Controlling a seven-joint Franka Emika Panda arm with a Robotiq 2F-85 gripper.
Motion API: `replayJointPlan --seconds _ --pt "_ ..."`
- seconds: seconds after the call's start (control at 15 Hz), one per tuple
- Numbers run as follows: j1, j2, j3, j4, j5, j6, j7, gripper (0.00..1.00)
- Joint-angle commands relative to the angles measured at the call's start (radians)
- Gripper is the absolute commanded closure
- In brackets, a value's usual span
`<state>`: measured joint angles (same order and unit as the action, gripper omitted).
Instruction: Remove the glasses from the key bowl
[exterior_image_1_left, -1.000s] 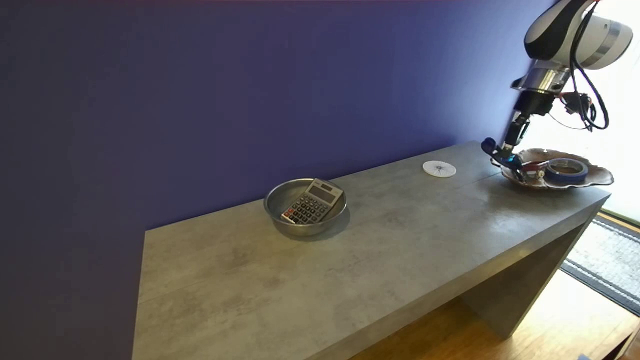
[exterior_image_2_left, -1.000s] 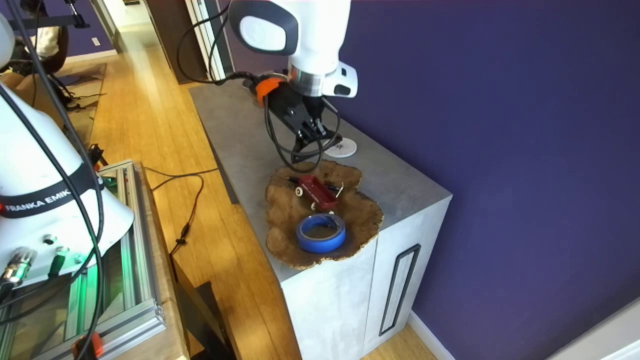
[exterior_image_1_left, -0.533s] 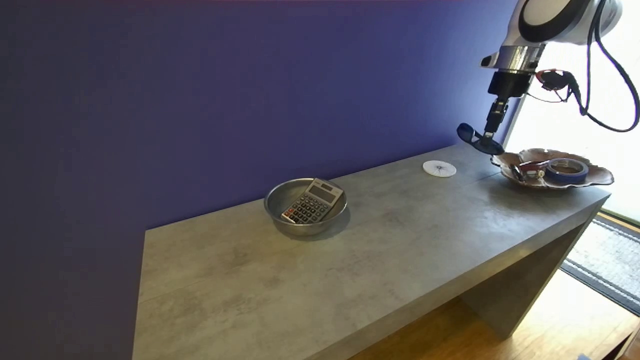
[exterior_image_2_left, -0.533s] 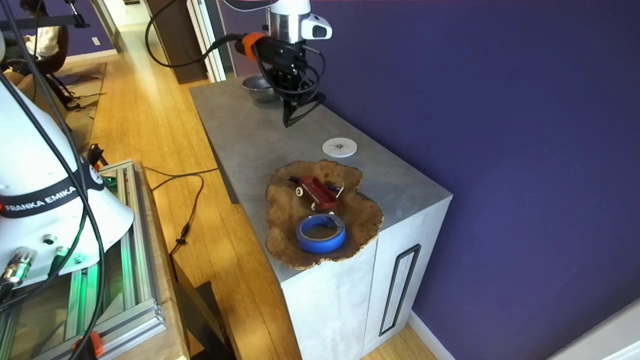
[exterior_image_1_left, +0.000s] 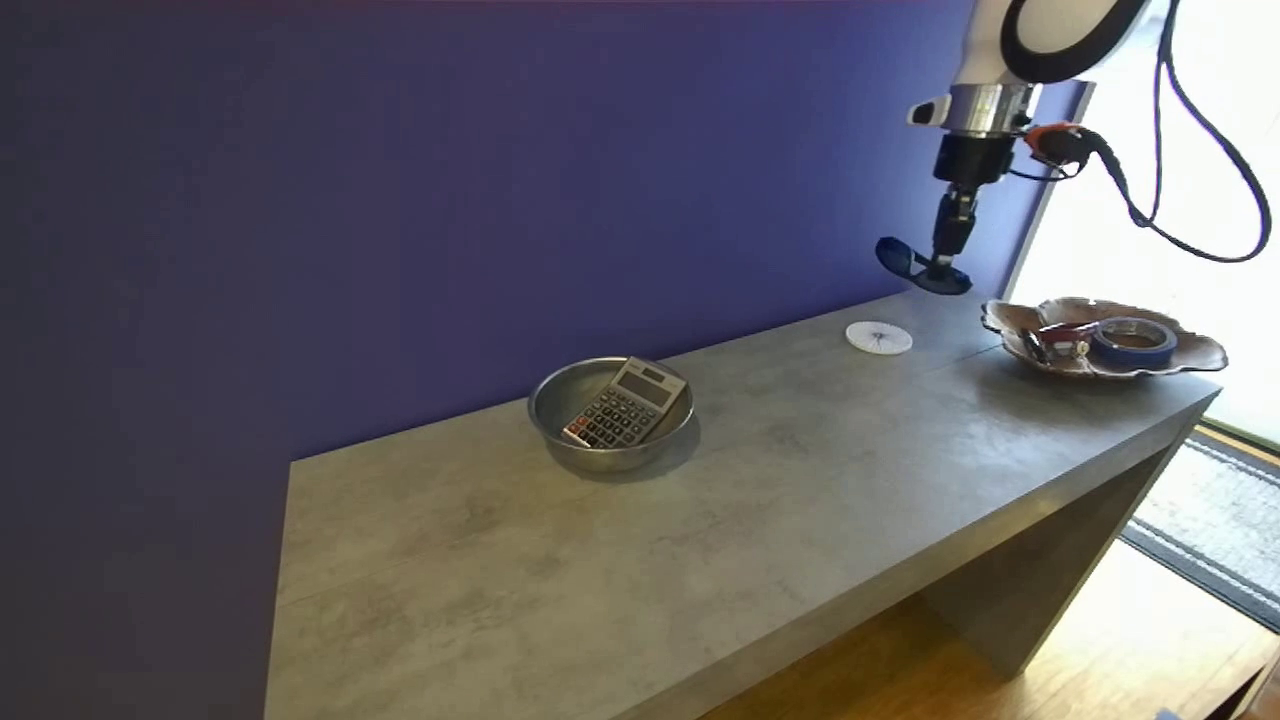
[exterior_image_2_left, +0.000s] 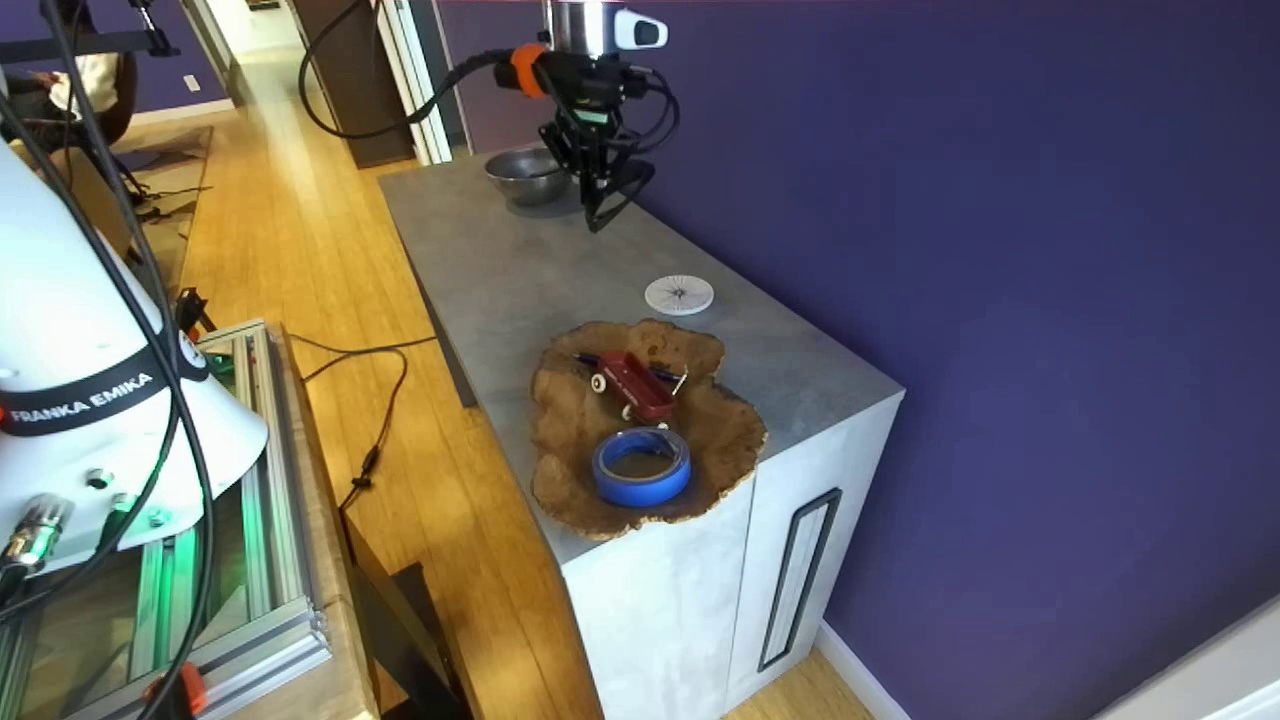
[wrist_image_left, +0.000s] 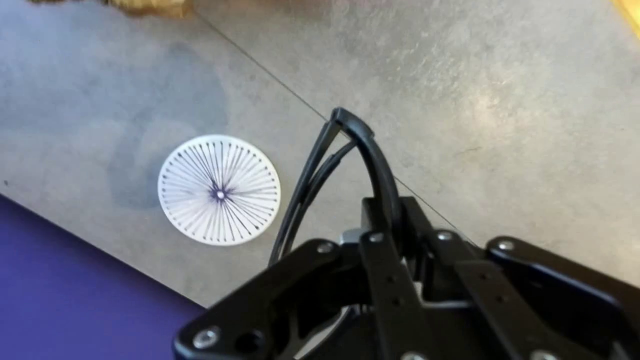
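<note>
My gripper (exterior_image_1_left: 944, 258) is shut on the dark glasses (exterior_image_1_left: 898, 257) and holds them in the air above the table, between the key bowl and the wall side. The glasses hang below the fingertips, also seen in an exterior view (exterior_image_2_left: 597, 220). In the wrist view the gripper (wrist_image_left: 384, 215) pinches a curved dark part of the glasses (wrist_image_left: 367, 142) between its fingertips. The key bowl, a wavy-rimmed brown dish (exterior_image_1_left: 1197, 352), stands at the table's end, apart from the glasses; it also shows in an exterior view (exterior_image_2_left: 568, 440). In the wrist view only its edge (wrist_image_left: 150, 6) shows.
The key bowl holds a red toy wagon (exterior_image_2_left: 636, 384), a blue tape roll (exterior_image_2_left: 640, 490) and a dark pen-like item. A white disc (exterior_image_1_left: 879, 338) lies on the table near the wall, also in the wrist view (wrist_image_left: 220, 190). A metal bowl (exterior_image_1_left: 590, 460) holds a calculator (exterior_image_1_left: 628, 405).
The gripper has lifted the glasses up out of the key bowl and carried them away from it, past its rim toward the metal bowl's side. The bowl and its other contents have stayed still.
</note>
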<state>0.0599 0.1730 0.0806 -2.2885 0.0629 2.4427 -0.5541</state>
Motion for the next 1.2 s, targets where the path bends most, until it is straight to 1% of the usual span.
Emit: replayJointPlan --seconds 0.0,0.2,0.33,0.4,0.53,0.6,0.67,0.8,1.0,1.13 --pt "0.056 0.159 0.058 0.256 -0.130 -0.160 0.021 0.97" --pt "0.079 0.269 0.120 0.423 -0.139 -0.245 -0.075 0.97" --pt "0.073 0.298 0.153 0.475 -0.132 -0.258 -0.171 0.97" --pt "0.077 0.248 0.142 0.390 -0.115 -0.212 -0.094 0.88" --pt "0.079 0.284 0.151 0.440 -0.114 -0.224 -0.140 0.88" --pt "0.078 0.291 0.151 0.449 -0.114 -0.225 -0.151 0.97" --pt "0.086 0.281 0.148 0.429 -0.142 -0.193 -0.160 0.97" --pt "0.110 0.293 0.146 0.425 -0.204 -0.180 -0.196 0.97" --pt "0.128 0.327 0.154 0.415 -0.229 -0.163 -0.182 0.97" --pt "0.144 0.360 0.159 0.416 -0.238 -0.130 -0.181 0.97"
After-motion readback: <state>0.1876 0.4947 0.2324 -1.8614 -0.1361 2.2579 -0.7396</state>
